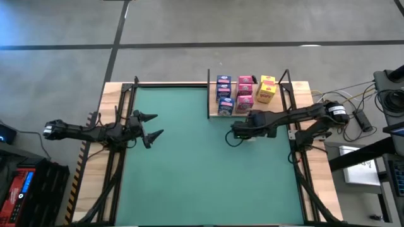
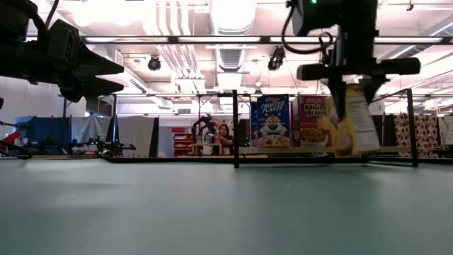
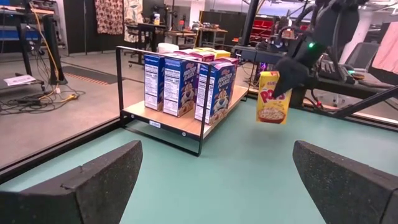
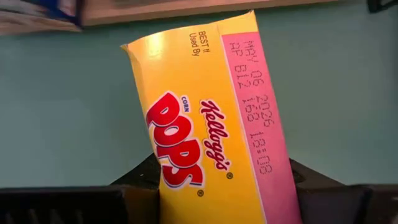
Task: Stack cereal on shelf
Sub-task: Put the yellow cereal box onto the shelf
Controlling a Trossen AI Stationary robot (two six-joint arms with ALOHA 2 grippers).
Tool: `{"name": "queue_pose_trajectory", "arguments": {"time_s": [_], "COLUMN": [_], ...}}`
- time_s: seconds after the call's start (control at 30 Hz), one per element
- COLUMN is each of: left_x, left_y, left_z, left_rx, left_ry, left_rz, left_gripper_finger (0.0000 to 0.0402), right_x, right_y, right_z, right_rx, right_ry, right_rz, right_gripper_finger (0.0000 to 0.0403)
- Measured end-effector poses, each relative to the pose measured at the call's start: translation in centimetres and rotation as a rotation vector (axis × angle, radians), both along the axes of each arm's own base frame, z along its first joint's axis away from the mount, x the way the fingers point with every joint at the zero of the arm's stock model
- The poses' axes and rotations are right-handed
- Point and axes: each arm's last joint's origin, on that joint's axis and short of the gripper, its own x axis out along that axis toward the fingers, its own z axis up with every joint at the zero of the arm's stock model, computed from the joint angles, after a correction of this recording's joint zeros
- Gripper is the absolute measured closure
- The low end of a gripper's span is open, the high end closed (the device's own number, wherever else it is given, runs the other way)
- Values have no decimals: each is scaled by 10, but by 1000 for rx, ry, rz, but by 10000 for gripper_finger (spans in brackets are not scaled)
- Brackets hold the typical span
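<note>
The yellow cereal box (image 3: 272,98), judged light and crushable, is clamped at its top by the right gripper (image 3: 287,73) (centre-right of frame); the left gripper (image 1: 150,127) is held spread and empty.

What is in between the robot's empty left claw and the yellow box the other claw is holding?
Only bare green mat, seen from above. The left gripper waits open at the mat's left; the right gripper holds the yellow box before the shelf.

Upper right of centre, the shelf (image 1: 214,114) held blue, pink, yellow cereal boxes (image 1: 244,94) — the right gripper (image 1: 238,131) hovered just below.
</note>
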Motion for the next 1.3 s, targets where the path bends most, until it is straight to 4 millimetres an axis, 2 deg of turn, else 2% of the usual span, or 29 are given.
{"name": "queue_pose_trajectory", "arguments": {"time_s": [0.7,0.93,1.07,1.3], "left_x": [0,0,0,0], "left_y": [0,0,0,0], "left_z": [0,0,0,0], "left_rx": [0,0,0,0], "left_ry": [0,0,0,0], "left_rz": [0,0,0,0], "left_gripper_finger": [3,3,3,3], "right_x": [-64,-72,-72,-71], "right_y": [-2,-3,-3,-3], "right_z": [-31,-34,-33,-33], "right_rx": [-52,-71,-66,-65], "right_ry": [16,26,44,39], "right_rz": [-254,-245,-187,-194], "right_gripper_finger": [264,261,238,174]}}
